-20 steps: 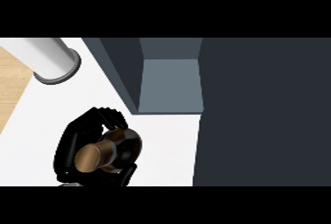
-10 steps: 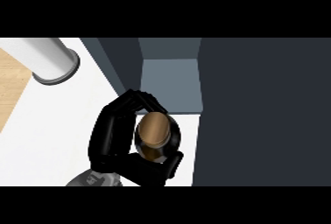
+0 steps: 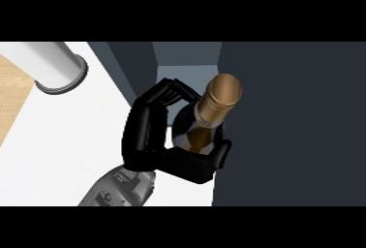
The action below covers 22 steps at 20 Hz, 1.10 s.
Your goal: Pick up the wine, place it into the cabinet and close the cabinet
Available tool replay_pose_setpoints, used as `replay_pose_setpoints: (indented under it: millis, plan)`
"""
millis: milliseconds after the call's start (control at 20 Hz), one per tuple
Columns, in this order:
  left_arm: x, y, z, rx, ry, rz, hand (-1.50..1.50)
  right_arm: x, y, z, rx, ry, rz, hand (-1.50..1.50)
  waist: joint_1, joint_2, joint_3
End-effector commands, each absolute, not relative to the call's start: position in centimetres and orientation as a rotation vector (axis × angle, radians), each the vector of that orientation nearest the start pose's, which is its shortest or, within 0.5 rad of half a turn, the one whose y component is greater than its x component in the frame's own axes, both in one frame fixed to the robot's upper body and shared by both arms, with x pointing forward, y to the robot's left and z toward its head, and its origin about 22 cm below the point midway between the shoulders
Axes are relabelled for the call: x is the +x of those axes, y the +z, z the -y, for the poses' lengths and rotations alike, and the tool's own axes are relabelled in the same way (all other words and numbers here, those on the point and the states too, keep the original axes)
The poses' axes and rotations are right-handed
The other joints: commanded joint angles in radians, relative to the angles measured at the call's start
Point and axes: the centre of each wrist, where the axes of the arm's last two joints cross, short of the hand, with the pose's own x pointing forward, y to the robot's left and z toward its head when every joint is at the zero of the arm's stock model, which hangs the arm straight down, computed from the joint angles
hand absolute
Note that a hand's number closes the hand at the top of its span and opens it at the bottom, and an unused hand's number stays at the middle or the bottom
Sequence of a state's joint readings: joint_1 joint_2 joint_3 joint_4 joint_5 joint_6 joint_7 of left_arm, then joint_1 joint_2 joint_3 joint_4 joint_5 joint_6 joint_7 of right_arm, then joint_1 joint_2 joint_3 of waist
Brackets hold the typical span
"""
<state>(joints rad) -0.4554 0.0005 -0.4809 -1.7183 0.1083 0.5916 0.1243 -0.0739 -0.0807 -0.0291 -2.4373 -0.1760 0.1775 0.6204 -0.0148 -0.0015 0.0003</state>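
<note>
I had my left hand (image 3: 175, 162) wrapped round the wine bottle (image 3: 214, 104), fingers (image 3: 160, 94) curled over its far side and thumb (image 3: 223, 151) hooked across the near side. That hid most of the dark body, and only the gold-foiled neck stood clear, pointing up toward my head. I held it upright like that, I judge, because it had to go into the cabinet (image 3: 286, 121) standing, and a grip low on the body left the neck free. The bottle was above the white counter (image 3: 64, 145), right against the cabinet's dark panel and in front of the paler recess (image 3: 187, 55); whether its base was already inside I could not tell. My forearm came in from the lower edge and slanted rightward toward that opening. A white cylinder (image 3: 53, 65) stood well apart at the far left. My right hand did not show.
</note>
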Motion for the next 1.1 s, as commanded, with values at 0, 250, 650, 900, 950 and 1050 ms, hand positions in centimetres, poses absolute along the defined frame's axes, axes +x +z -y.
replay_pose_setpoints:
  millis: [0,250,650,900,950,1050]
  plan:
    - [26.2,12.5,-5.1,-0.226,0.04,1.911,1.5,12.9,21.6,23.3,0.247,0.282,1.919,-1.5,-0.003,0.0,0.0]
    - [28.3,12.7,-5.6,-0.157,0.021,1.928,1.5,11.9,21.0,24.1,0.231,0.29,1.931,-1.5,-0.005,-0.001,0.0]
    - [28.7,11.2,-5.4,-0.212,0.105,1.879,1.5,11.5,21.1,23.3,0.22,0.297,1.922,-1.5,-0.004,-0.001,0.0]
    - [29.8,8.9,-5.2,-0.185,0.138,1.881,1.5,12.7,21.7,23.1,0.225,0.285,1.933,-1.5,-0.003,0.001,-0.001]
    - [29.8,6.3,-5.2,-0.136,0.149,1.881,1.5,13.5,20.8,23.5,0.231,0.307,1.926,-1.5,-0.012,0.004,-0.001]
    - [28.4,7.8,-4.5,-0.154,0.108,1.883,1.5,14.7,21.6,23.8,0.228,0.279,1.933,-1.5,0.008,0.0,0.0]
